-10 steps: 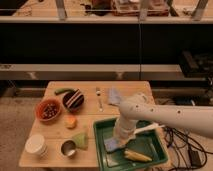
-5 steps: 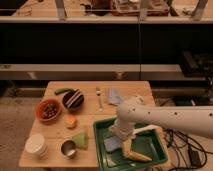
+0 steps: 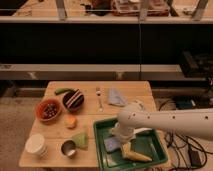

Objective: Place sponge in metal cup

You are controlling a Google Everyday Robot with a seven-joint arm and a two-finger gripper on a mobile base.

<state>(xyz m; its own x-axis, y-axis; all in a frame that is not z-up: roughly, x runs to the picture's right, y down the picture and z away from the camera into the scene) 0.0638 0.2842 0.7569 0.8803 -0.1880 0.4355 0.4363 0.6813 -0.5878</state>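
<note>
The metal cup (image 3: 68,148) stands upright near the table's front left edge. A pale blue sponge (image 3: 111,145) lies in the left part of the green tray (image 3: 155,145). My white arm reaches in from the right, and my gripper (image 3: 121,137) points down into the tray, just right of and above the sponge. It hides part of the tray floor. I cannot tell whether it touches the sponge. A green wedge-shaped thing (image 3: 80,140) lies on the table right next to the cup.
A yellow item (image 3: 134,154) lies in the tray's front. On the table are a white cup (image 3: 36,145), an orange (image 3: 71,121), a red bowl (image 3: 48,110), a dark bowl (image 3: 73,99), a green pepper (image 3: 62,91), a fork (image 3: 99,97) and a blue cloth (image 3: 117,97). Dark shelves stand behind.
My arm has sunk lower over the tray and the gripper has come down closer to the sponge. The objects on the table have not moved.
</note>
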